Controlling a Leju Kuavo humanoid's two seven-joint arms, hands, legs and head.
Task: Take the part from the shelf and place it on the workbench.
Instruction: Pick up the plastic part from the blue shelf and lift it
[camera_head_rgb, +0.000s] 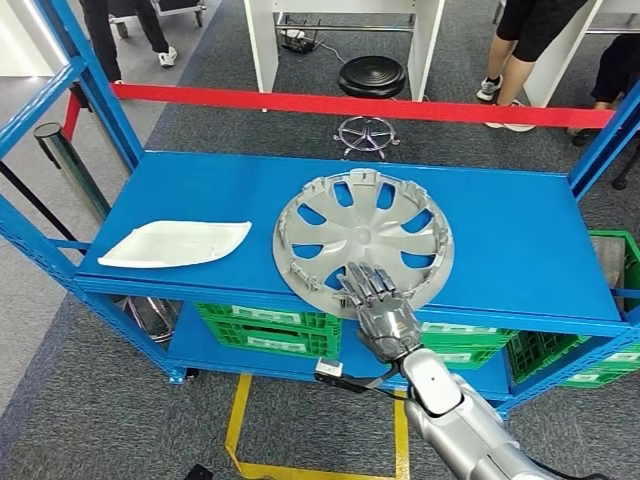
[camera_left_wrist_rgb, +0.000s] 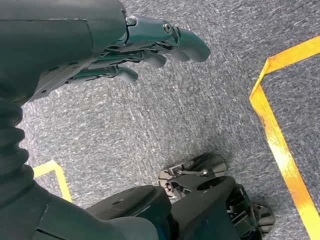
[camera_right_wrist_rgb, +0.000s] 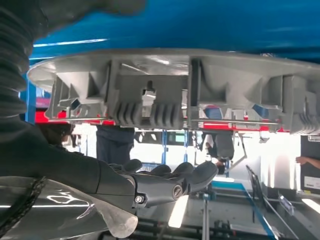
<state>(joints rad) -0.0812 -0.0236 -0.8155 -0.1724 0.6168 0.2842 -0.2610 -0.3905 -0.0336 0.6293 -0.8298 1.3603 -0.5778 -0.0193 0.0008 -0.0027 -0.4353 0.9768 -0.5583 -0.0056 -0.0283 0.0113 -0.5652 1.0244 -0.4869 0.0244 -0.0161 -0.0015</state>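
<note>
meanwhile the right hand (camera_head_rgb: 380, 305), fingers spread and apparently gripping nothing, hovered over the grey hubcap (camera_head_rgb: 362, 238) at the blue shelf's (camera_head_rgb: 513, 240) front edge, while the left hand (camera_left_wrist_rgb: 143, 47) hung with fingers loosely extended.

Right hand (camera_head_rgb: 375, 300) hovers, fingers extended, above the near rim of a silver hubcap (camera_head_rgb: 363, 241) lying on the blue shelf (camera_head_rgb: 513, 235), a white panel (camera_head_rgb: 175, 243) lying left of the hubcap.

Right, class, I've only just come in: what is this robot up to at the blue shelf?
The right hand reaches over the near rim of a grey hubcap lying flat on the blue shelf; it isn't touching, and the hubcap isn't lifted. A white part lies beside it. The left hand hangs over the carpet, holding nothing.
</note>
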